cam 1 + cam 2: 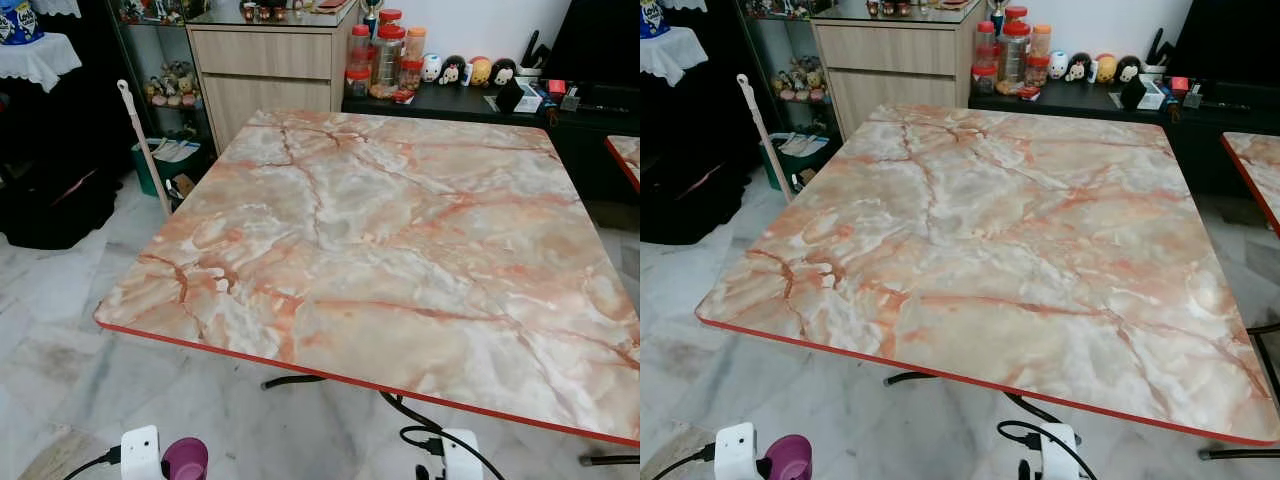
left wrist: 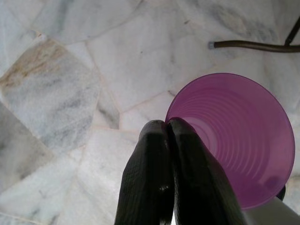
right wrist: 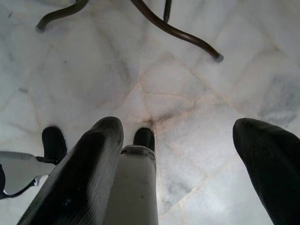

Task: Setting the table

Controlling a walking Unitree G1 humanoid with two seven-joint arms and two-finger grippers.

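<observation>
Square surface [image 1: 400,250] w/ glossy pink-and-cream marble pattern and a thin red edge spans most of the head view – bare top, dark curved metal legs underneath. Left gripper [image 2: 168,129] sits low at the bottom left of the frame, its two black fingers pressed together on the rim of a purple plastic cup [image 2: 239,140] – translucent, conical, ribbed inside, held above the grey-veined marble floor [image 2: 70,93]. Right gripper [image 3: 176,140] at bottom centre-right hangs over the floor, fingers spread wide, nothing between. Red-lidded jars [image 1: 385,55] stand on a dark shelf, upper centre.
</observation>
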